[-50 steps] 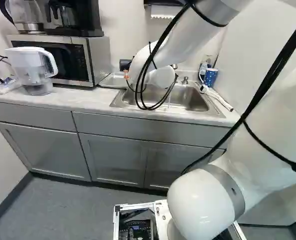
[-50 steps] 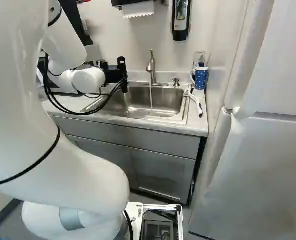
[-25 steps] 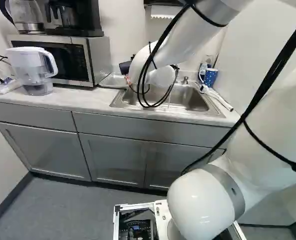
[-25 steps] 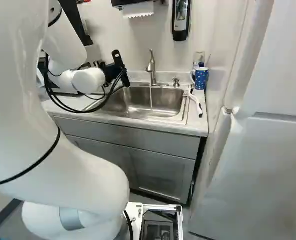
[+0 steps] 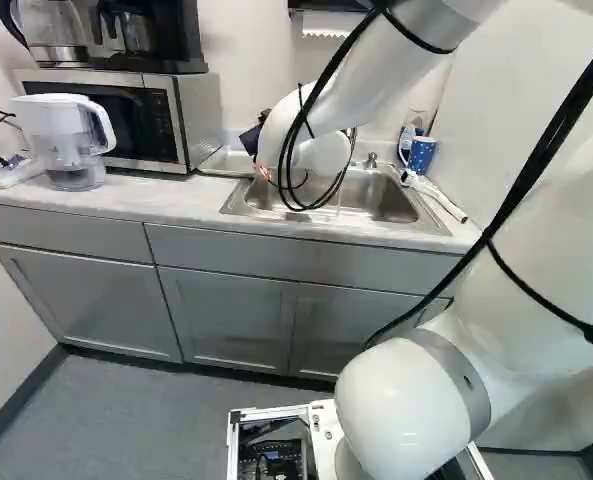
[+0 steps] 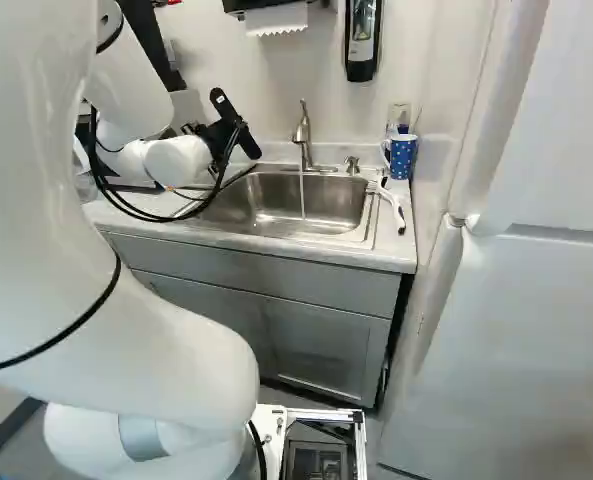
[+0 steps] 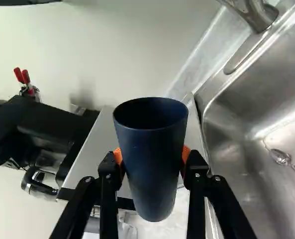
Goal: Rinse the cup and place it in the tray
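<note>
In the right base view my gripper (image 6: 218,138) is left of the faucet, by the sink's left end, its fingertips hidden. The wrist view shows the gripper (image 7: 151,162) shut on a dark blue cup (image 7: 153,174), orange pads on opposite sides of it. The cup's mouth is visible and its inside looks dark. In the left base view part of the cup (image 5: 249,139) shows beside the wrist. A shallow tray (image 5: 214,164) lies on the counter between microwave and sink, partly hidden by the arm.
A thin stream of water (image 6: 302,195) falls from the faucet (image 6: 303,135) into the sink (image 6: 331,200). A spoon (image 7: 280,157) lies in the basin. Around it stand a microwave (image 5: 136,120), a water pitcher (image 5: 66,135), a blue dotted mug (image 6: 402,157) and a white-handled brush (image 6: 388,203).
The gripper has rolled at the wrist, tilting the cup with it; the black part on the wrist now leans to the left in the right base view. The base has not moved.
</note>
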Controlling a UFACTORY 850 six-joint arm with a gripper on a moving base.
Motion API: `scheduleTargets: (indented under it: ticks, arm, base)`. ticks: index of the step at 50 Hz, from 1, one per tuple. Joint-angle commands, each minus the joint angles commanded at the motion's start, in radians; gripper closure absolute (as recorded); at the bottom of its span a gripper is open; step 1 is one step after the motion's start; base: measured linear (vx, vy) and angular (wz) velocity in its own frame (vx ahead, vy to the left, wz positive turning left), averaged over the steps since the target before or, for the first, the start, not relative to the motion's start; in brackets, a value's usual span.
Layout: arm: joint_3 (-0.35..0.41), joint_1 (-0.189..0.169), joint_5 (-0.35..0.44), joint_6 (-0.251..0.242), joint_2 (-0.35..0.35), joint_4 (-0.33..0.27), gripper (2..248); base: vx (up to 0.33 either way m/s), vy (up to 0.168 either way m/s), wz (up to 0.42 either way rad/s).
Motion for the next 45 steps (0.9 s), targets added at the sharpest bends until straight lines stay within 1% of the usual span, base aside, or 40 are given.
scheduleTargets:
  ticks: [45]
  arm:
    - [0.0, 0.0, 0.0, -0.474, 0.0, 0.0, 125]
  base:
    - [0.0, 0.0, 0.0]
